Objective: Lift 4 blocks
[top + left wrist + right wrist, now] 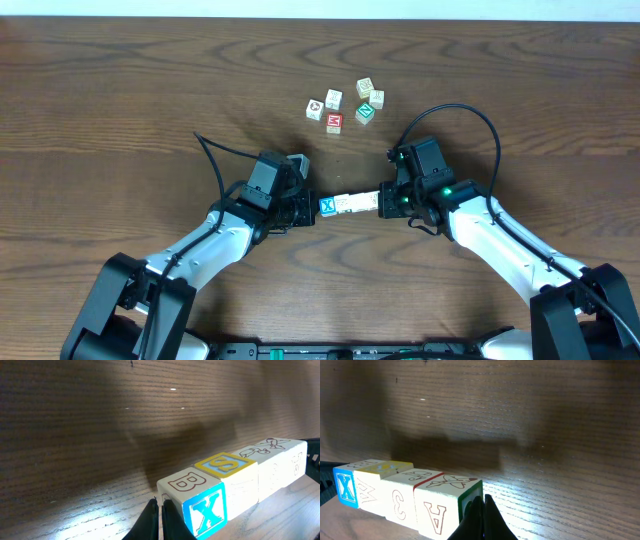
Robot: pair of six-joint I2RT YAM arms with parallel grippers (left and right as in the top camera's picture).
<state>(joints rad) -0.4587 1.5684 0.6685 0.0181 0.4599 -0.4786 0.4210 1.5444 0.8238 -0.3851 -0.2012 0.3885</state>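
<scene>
Your left gripper (308, 208) and right gripper (385, 203) each have their fingers pinched together with nothing between them. They press inward on the two ends of a row of four blocks (348, 205), which sits clamped between them near the table's centre. The blue X block (205, 512) touches the left tips, and the cream A block (437, 510) touches the right tips. The row's shadow falls apart from it on the table (120, 80). A cluster of loose cubes (334, 100) lies farther away.

Smooth painted wooden blocks (350, 204); grained, faintly glossy wood table (120, 90)
</scene>
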